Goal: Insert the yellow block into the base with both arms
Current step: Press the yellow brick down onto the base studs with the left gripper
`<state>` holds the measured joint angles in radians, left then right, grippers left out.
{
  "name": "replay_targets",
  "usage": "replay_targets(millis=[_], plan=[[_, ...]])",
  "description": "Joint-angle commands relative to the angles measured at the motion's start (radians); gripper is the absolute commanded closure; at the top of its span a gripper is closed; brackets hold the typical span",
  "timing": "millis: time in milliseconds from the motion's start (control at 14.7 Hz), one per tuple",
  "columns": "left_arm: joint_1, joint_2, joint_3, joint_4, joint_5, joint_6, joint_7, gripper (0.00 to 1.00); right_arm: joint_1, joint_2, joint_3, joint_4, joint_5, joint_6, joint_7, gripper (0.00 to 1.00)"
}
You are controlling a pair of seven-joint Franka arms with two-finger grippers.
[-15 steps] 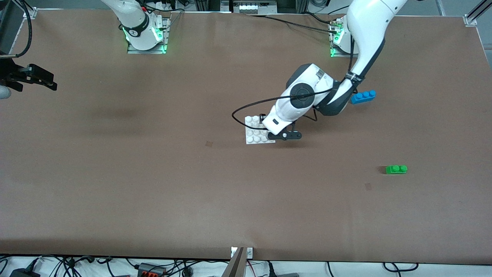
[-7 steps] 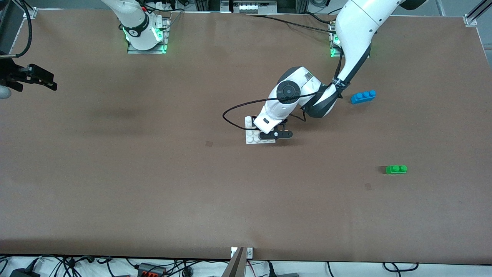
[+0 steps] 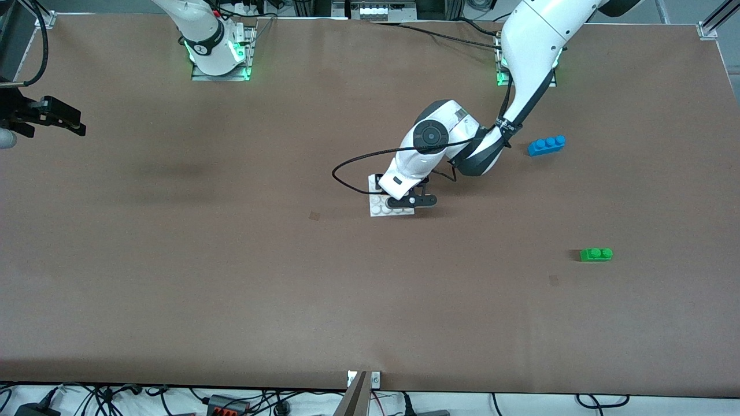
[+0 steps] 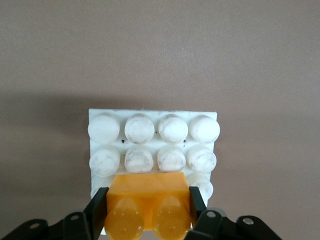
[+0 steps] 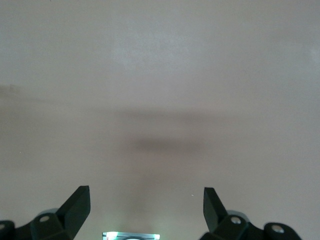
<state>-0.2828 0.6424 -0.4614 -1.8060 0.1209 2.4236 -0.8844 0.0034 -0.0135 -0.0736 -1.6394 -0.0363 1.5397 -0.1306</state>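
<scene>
1. Fingers (image 4: 98,210) of the left gripper (image 4: 147,212) are clamped on the yellow block (image 4: 146,197), right over the base (image 4: 152,112), covering part of its stud grid.
2. Base sits mid-table and nothing pins it, so if the block's a bit off the studs, pushing down could just skid or tip the plate.
3. Right gripper (image 5: 146,200) hangs spread and empty over bare table (image 3: 173,289) at its own arm's end, waiting.
4. Blue brick (image 3: 546,145) and green brick (image 3: 596,254) lie well apart from all this.
</scene>
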Motion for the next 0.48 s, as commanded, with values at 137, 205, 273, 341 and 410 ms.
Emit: replay_targets(millis=[137,205,273,341,410], plan=[[-0.016,0.014,0.006,0.002,0.031,0.011,-0.039,0.46,0.003,0.003,-0.005,0.013,0.016,-0.01,0.006,0.0],[-0.016,0.016,0.007,-0.001,0.031,0.011,-0.048,0.46,0.003,0.003,-0.005,0.013,0.016,-0.01,0.006,0.0],[-0.016,0.014,0.007,-0.003,0.032,0.011,-0.05,0.46,0.004,0.003,-0.005,0.013,0.016,-0.01,0.006,0.0],[-0.016,0.014,0.007,-0.003,0.033,0.009,-0.05,0.46,0.003,0.003,-0.005,0.013,0.016,-0.01,0.006,0.0],[-0.016,0.014,0.007,-0.003,0.033,0.009,-0.05,0.46,0.004,0.003,-0.005,0.013,0.016,-0.01,0.006,0.0]])
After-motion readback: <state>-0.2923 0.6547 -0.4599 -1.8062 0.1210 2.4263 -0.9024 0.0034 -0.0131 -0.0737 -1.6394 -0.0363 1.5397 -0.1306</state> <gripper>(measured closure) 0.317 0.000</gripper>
